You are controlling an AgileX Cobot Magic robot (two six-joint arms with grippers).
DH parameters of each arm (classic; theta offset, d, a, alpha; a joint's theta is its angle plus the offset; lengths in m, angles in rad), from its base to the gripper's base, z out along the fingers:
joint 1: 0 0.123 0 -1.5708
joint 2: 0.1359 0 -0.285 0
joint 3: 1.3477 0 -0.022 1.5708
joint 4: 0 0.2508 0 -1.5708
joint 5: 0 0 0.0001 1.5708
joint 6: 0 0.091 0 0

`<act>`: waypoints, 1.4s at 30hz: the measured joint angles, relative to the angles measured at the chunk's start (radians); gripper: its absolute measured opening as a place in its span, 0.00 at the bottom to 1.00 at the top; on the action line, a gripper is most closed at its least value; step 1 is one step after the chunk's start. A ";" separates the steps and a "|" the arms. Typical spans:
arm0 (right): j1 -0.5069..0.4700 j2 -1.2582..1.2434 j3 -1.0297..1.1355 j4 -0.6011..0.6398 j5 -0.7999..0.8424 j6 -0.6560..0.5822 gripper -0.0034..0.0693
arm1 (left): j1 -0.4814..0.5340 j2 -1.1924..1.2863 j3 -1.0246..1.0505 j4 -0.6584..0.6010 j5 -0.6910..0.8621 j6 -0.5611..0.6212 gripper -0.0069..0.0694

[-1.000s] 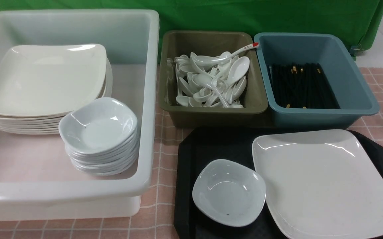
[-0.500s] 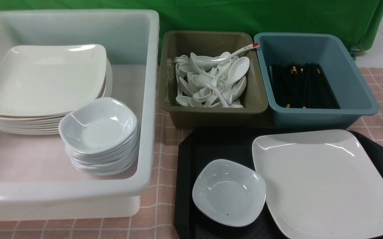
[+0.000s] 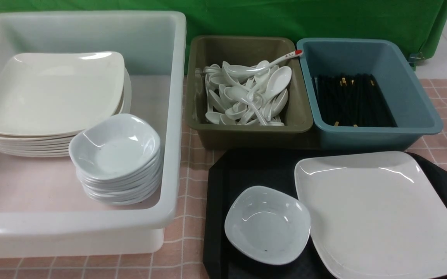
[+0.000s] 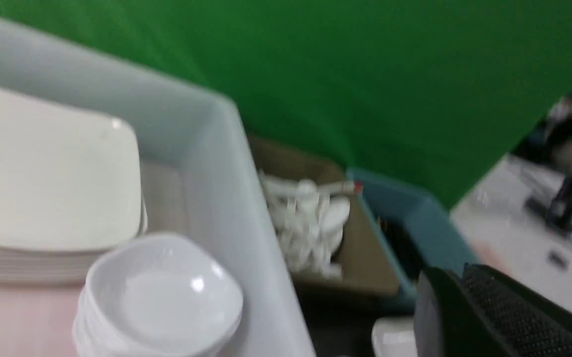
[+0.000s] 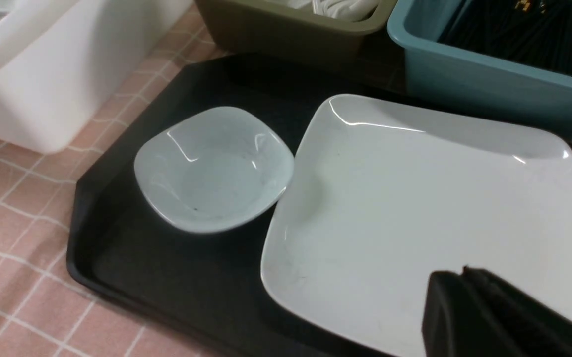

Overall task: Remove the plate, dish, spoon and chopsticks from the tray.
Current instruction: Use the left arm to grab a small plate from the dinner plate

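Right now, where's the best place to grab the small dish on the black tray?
I'd grip the dish by its upturned rim on the robot's left, coming from above, one finger inside and one outside. That side stands over bare tray; its right rim meets the plate, leaving no room.

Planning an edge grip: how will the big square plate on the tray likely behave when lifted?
The plate looks stiff, and its glossy glare suggests a slippery surface. It is wide with a low rim, so an edge grip would probably let it tilt. Its edge seems to meet the dish, which may get nudged.
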State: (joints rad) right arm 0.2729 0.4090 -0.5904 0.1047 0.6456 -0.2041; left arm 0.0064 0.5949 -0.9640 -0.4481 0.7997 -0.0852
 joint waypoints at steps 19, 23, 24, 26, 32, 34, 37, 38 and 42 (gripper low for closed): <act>0.000 0.000 0.000 -0.001 0.016 -0.003 0.17 | -0.547 1.027 -0.523 -0.091 0.369 0.227 0.18; 0.000 0.000 0.000 -0.001 0.016 -0.003 0.17 | -0.628 1.170 -0.636 0.063 0.378 0.204 0.28; 0.000 0.000 0.000 -0.001 0.018 -0.003 0.18 | -0.652 1.234 -0.680 0.113 0.387 0.209 0.34; 0.000 0.000 0.000 -0.001 0.023 -0.003 0.18 | -0.680 1.307 -0.732 0.172 0.402 0.244 0.41; 0.000 0.000 0.000 -0.002 0.066 -0.003 0.19 | -0.705 1.443 -0.835 0.291 0.406 0.324 0.55; 0.000 0.000 0.000 -0.002 0.072 -0.003 0.19 | -0.705 1.486 -0.855 0.372 0.384 0.337 0.59; 0.000 0.000 0.000 -0.002 0.073 -0.003 0.19 | -0.700 1.529 -0.857 0.486 0.350 0.340 0.62; 0.000 0.000 0.000 -0.002 0.073 -0.003 0.20 | -0.697 1.538 -0.857 0.498 0.343 0.340 0.62; 0.000 0.000 0.000 -0.002 0.076 -0.003 0.20 | -0.681 1.567 -0.859 0.504 0.319 0.353 0.63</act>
State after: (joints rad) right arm 0.2729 0.4090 -0.5904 0.1026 0.7212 -0.2074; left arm -0.6750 2.1616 -1.8231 0.0561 1.1191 0.2673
